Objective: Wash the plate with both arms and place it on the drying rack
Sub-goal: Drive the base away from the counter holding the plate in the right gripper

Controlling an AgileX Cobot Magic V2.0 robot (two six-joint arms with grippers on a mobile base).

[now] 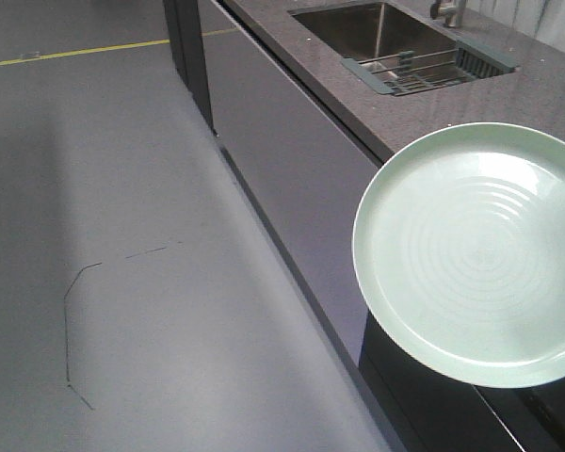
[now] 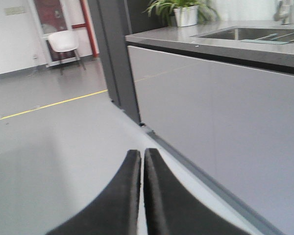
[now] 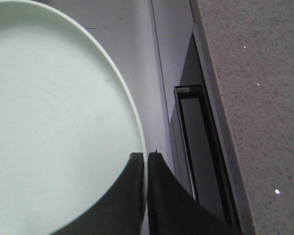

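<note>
Holding the plate [image 1: 476, 254] by its rim, the right end effector [image 3: 146, 155] is seen clamped on it.
The plate is held in the air at the worktop [image 1: 546, 89] edge, well apart from the drying rack [image 1: 424, 71] laid across the sink [image 1: 358, 28]. The left end effector [image 2: 142, 152] is pressed closed on nothing, above the floor [image 2: 63, 161].

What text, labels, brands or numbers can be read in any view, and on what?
No text is readable in any view.
Left wrist view, small pale panel on the wall: too blurred to tell if it bears text.
Left wrist view, red-framed panel beside it: blurred, no letters made out.
The plate, counter and drying rack: no markings visible.
</note>
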